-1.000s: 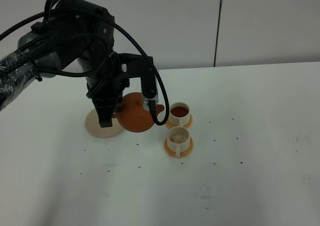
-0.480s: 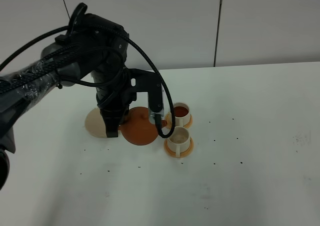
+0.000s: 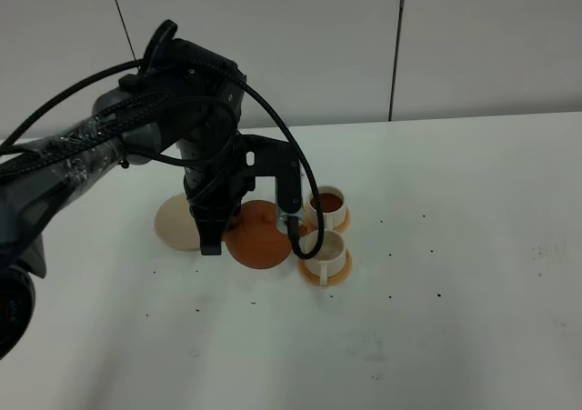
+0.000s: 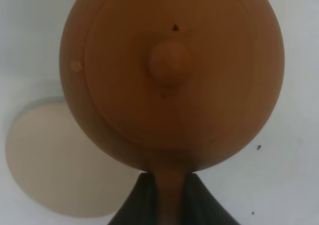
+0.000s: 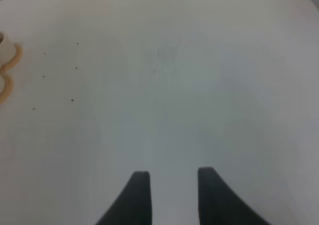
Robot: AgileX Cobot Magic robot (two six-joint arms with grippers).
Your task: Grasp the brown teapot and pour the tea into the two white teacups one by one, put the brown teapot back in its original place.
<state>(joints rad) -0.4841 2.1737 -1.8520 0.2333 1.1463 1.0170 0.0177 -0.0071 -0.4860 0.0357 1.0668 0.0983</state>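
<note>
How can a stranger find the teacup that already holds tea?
On the white table, find the black arm holding the brown teapot. Right of the teapot stand two white teacups on orange coasters. Take the farther cup, toward the wall: its inside is dark reddish-brown, while the nearer cup looks pale inside.

Place: a robotics lab or test room, with a staged tabletop set-up.
Surface: plain white surface (image 3: 455, 319) dotted with small dark specks, running back to the wall.
Wall: pale grey panels (image 3: 491, 37) with dark vertical seams, behind the far edge.
Machine: black robot arm (image 3: 195, 110) with film-wrapped cables (image 3: 64, 155), over the surface's left half.
Props: brown teapot (image 3: 259, 239) and two white teacups (image 3: 326, 246), near the middle.
</note>
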